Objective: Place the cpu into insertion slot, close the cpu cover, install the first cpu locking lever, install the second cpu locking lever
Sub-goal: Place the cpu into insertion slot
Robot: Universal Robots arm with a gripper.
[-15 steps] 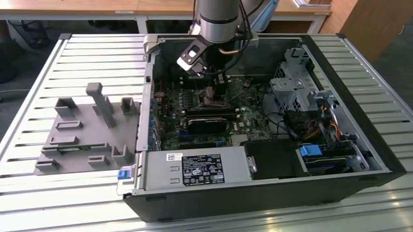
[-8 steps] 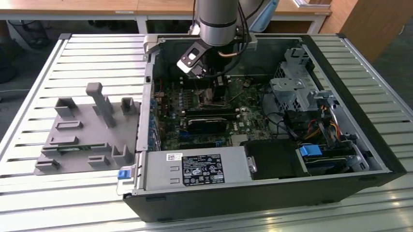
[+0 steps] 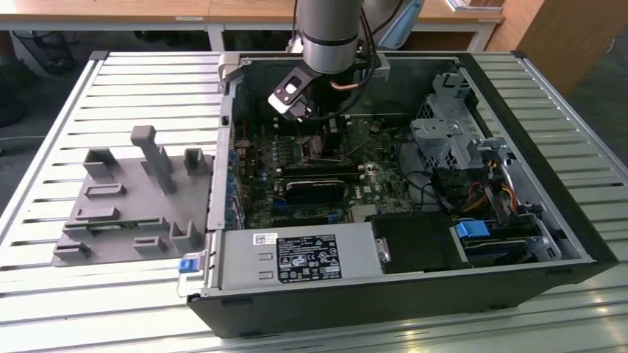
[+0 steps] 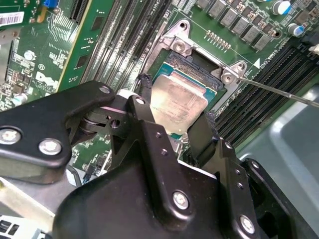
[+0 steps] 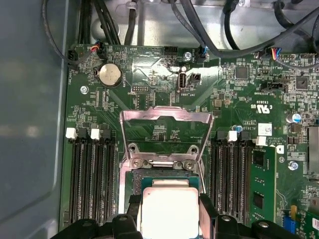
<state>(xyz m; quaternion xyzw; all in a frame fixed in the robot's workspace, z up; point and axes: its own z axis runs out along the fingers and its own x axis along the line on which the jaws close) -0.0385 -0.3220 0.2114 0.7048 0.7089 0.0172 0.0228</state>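
Note:
In both wrist views my gripper (image 4: 178, 103) (image 5: 169, 205) is shut on the cpu (image 4: 174, 97) (image 5: 169, 214), a silver-tan square chip. One black finger (image 4: 144, 84) presses one edge and the other finger presses the opposite edge. The chip sits at the insertion slot (image 4: 192, 64) on the green motherboard; I cannot tell whether it rests in it or hovers just above. The cpu cover (image 5: 167, 122), a silver frame with a window, stands swung open beyond the socket. A thin wire locking lever (image 4: 279, 92) sticks out to one side, unlatched. In the exterior view the arm (image 3: 334, 37) reaches down into the case.
The open computer case (image 3: 549, 243) lies on a slatted table, with a power supply (image 3: 299, 257) at its front and a drive cage (image 3: 451, 140) on the exterior view's right. Memory slots (image 5: 89, 179) flank the socket. A grey fixture (image 3: 132, 198) lies on the exterior view's left.

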